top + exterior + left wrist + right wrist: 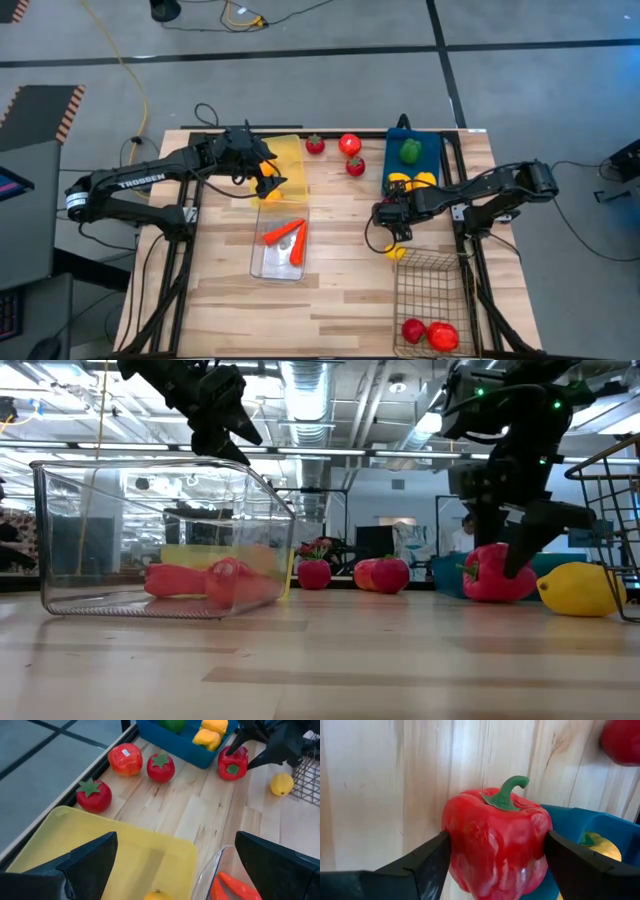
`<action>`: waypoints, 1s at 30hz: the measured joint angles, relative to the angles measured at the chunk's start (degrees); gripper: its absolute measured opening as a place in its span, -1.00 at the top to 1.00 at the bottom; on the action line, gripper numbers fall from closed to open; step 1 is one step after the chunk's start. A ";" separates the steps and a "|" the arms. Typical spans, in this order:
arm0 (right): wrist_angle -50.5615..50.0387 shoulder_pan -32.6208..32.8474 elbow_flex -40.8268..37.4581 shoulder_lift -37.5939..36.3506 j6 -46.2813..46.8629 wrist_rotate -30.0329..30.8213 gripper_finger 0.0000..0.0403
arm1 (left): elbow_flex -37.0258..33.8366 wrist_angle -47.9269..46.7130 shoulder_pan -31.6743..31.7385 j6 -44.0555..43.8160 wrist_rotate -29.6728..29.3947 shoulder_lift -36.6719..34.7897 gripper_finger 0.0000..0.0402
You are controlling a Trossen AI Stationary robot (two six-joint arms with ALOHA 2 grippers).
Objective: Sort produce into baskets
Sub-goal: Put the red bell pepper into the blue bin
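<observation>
My right gripper (pixel 495 865) pinches the glossy red bell pepper (pixel 496 845).
Centre-right beside the dark blue bin (pixel 428 158); left gripper (pixel 175 865), fingers spread, hovers over the translucent yellow bin (pixel 288 160).

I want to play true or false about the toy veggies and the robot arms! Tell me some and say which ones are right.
1. The right gripper has its fingers on either side of a red pepper. True.
2. The carrots lie in the wire basket. False: they lie in the clear bin.
3. A lemon sits on the table by the wire basket. True.
4. The blue bin holds strawberries. False: it holds a green pepper and yellow peppers.
5. The left gripper is above the yellow bin. True.
</observation>
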 joint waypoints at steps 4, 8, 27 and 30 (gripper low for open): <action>1.38 -0.01 0.00 0.02 0.06 -0.29 -0.61 | 0.00 0.03 -0.02 -0.62 0.00 0.00 -0.95; 1.53 -0.01 0.79 0.15 0.88 -0.49 -0.61 | 0.00 0.05 -0.02 -0.62 0.00 0.00 -0.95; 0.24 -1.50 11.05 0.12 6.62 -2.32 -0.56 | 0.00 0.10 -0.02 -0.62 0.00 0.00 -0.95; -2.34 -2.95 13.51 0.09 6.58 -2.21 -0.52 | 0.00 0.10 -0.02 -0.62 0.00 0.00 -0.95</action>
